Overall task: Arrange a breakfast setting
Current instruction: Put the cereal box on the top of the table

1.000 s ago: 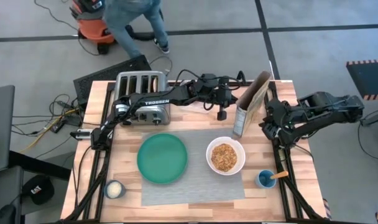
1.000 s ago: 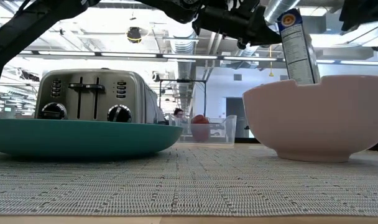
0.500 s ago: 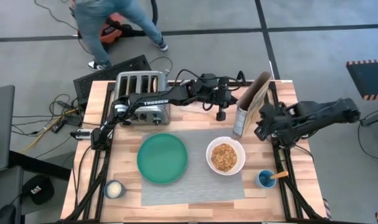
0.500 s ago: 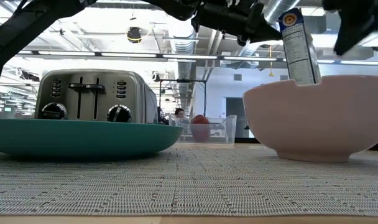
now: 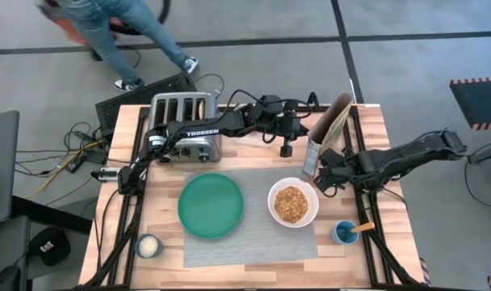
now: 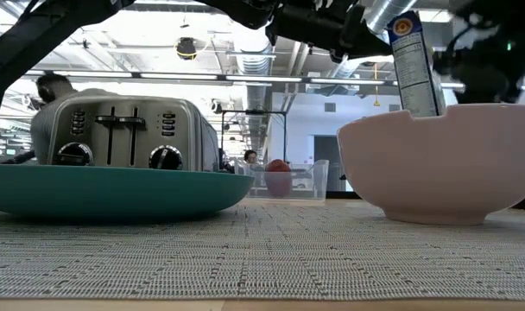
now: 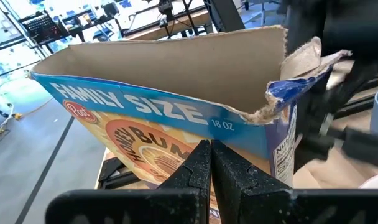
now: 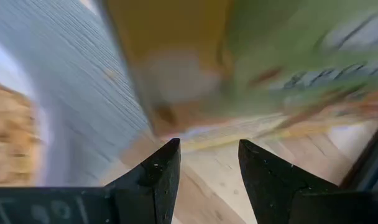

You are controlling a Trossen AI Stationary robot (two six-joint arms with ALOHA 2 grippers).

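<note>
Right hand is moving down part open w/ nothing held, low by the cereal box base near the bench's right edge. Left hand, shut & empty, is hovering towards the far edge beside the box. White bowl w/ cereal & teal plate are resting on the grey placemat mid-bench. Toaster is standing at the far-left corner.

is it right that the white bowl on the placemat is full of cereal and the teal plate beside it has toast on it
Not quite. The high view shows the teal plate bare, with nothing on it. The rest holds: the white bowl sits beside it on the grey placemat and holds cereal.
</note>
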